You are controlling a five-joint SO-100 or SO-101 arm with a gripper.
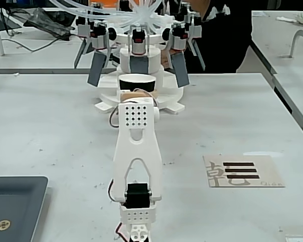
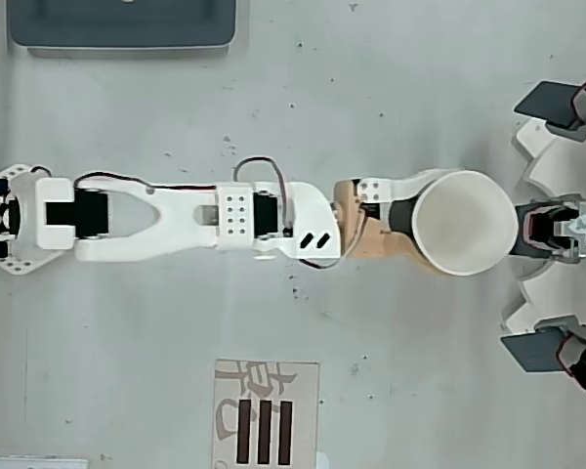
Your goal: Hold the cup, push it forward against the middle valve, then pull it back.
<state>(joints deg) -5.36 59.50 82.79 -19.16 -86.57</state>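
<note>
The cup [image 2: 466, 223] has a black wall and white inside. In the overhead view it sits at the end of my outstretched arm. My gripper [image 2: 428, 217] is shut on the cup, with a white finger [image 2: 396, 186] on one side and a tan finger [image 2: 376, 239] on the other. The cup's far rim reaches the middle valve [image 2: 555, 227]; I cannot tell whether they touch. In the fixed view the cup [image 1: 137, 82] stands just in front of the middle valve's upright grey-blue paddle [image 1: 138, 64]. My wrist hides most of the gripper [image 1: 136, 94].
Two slanting grey paddles [image 1: 97, 68] [image 1: 179, 69] flank the middle one on a white round stand [image 1: 166, 98], with clear tubes above. A dark tray [image 2: 122, 24] lies beside my base, and a card with black bars [image 2: 266, 415] on the other side. A person [image 1: 224, 30] stands behind the stand.
</note>
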